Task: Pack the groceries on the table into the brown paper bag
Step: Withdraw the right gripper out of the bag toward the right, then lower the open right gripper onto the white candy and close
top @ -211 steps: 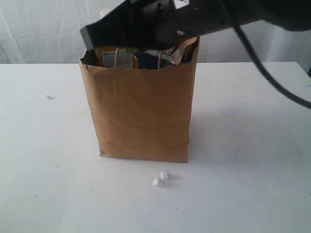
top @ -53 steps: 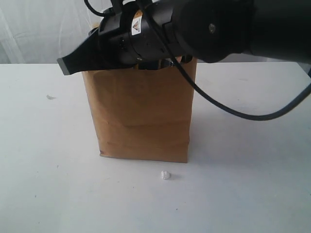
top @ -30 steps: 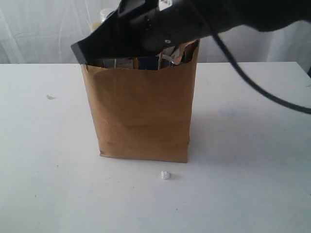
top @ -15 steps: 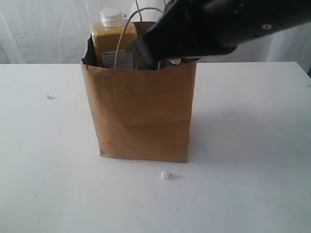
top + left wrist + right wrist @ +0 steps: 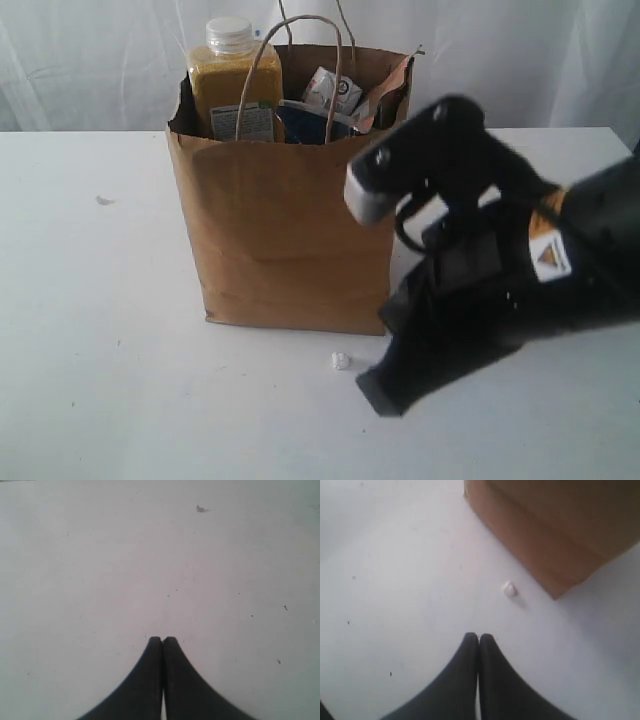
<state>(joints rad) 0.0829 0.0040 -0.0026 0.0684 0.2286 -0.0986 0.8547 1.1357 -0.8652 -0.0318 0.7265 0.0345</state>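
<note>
White bench (image 5: 100, 330) and pale curtain (image 5: 80, 60) fill the exterior view. The brown paper bag (image 5: 290, 240) stands upright mid-bench, with the yellow-grain bottle (image 5: 232, 85) and packets (image 5: 333, 90) poking above its rim (only this view shows them). One tiny white lump (image 5: 342, 360) lies just in front of the bag. My right wrist camera shows the right tool (image 5: 479, 638) pinched closed on nothing, near that lump and the bag's bottom corner. The left tool (image 5: 162, 640), seen only by its own camera, is likewise closed over the bench.
</note>
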